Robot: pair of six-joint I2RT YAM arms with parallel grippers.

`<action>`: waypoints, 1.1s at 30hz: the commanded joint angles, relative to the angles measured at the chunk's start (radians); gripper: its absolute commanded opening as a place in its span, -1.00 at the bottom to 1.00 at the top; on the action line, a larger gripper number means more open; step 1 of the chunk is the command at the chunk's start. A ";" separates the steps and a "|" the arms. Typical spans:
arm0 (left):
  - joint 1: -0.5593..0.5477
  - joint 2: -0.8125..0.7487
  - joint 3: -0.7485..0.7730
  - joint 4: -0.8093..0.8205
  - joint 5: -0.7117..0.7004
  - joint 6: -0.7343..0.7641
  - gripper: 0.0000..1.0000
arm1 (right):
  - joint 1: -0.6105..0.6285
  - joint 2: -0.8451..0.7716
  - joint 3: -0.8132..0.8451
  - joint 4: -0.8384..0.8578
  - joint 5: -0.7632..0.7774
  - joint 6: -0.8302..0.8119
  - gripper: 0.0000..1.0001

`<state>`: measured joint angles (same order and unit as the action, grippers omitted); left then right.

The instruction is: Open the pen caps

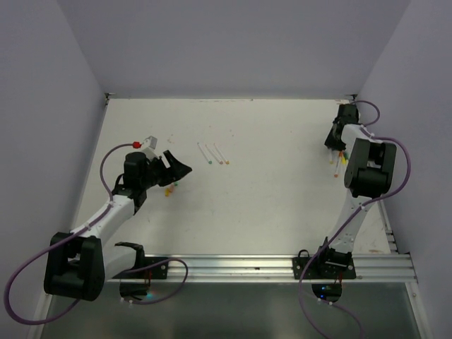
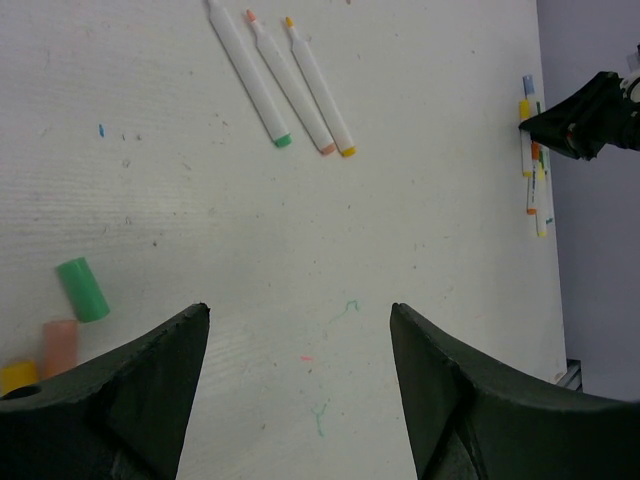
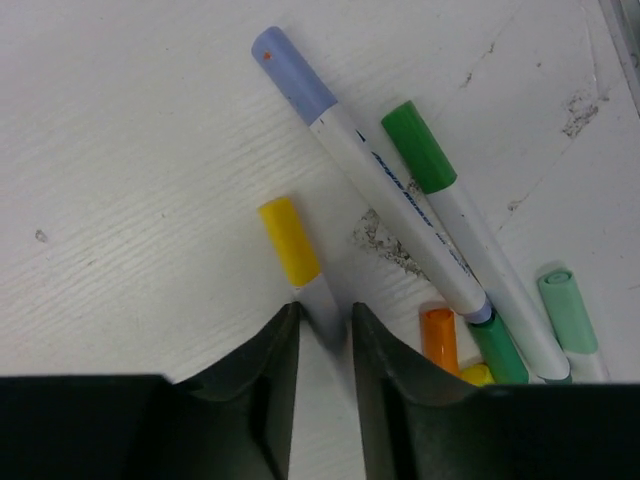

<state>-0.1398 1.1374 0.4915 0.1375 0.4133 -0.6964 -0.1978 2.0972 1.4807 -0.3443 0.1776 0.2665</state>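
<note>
My left gripper (image 1: pixel 175 168) hangs open and empty over bare table in the left wrist view (image 2: pixel 298 315). Three loose caps lie at its left: green (image 2: pixel 82 289), pale orange (image 2: pixel 60 345) and yellow (image 2: pixel 17 375). Three uncapped white pens (image 2: pixel 290 85) lie beyond it, also seen from above (image 1: pixel 214 154). My right gripper (image 1: pixel 335 150) is at the far right, its jaws (image 3: pixel 325 315) closing on the white barrel of a yellow-capped pen (image 3: pixel 290 240). Beside it lie a purple-capped pen (image 3: pixel 375 170) and a green-capped pen (image 3: pixel 470 235).
An orange cap end (image 3: pixel 438 338) and a teal cap end (image 3: pixel 568 310) lie by the right fingers. The capped pens lie near the table's right edge and wall (image 2: pixel 535 160). An aluminium rail (image 1: pixel 247 267) runs along the near edge.
</note>
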 commanded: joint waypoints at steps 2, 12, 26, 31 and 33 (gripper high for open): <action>-0.004 -0.037 0.013 0.014 0.013 -0.012 0.50 | 0.001 -0.023 -0.045 -0.030 -0.055 0.002 -0.59; -0.011 -0.145 0.050 -0.070 0.039 -0.011 0.50 | 0.046 -0.218 -0.213 0.046 0.048 0.010 -1.00; -0.066 -0.114 0.085 0.017 0.191 -0.055 0.50 | 0.472 -0.651 -0.433 0.151 -0.501 -0.033 -1.00; -0.141 -0.113 0.090 0.083 0.185 -0.086 0.50 | 0.648 -0.612 -0.476 0.307 -0.676 0.034 -1.00; -0.175 -0.107 0.087 0.099 0.185 -0.097 0.49 | 0.722 -0.592 -0.471 0.336 -0.678 0.046 -1.00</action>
<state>-0.2790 1.0248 0.5423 0.1535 0.5644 -0.7586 0.4442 1.4765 1.0115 -0.1211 -0.3702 0.2729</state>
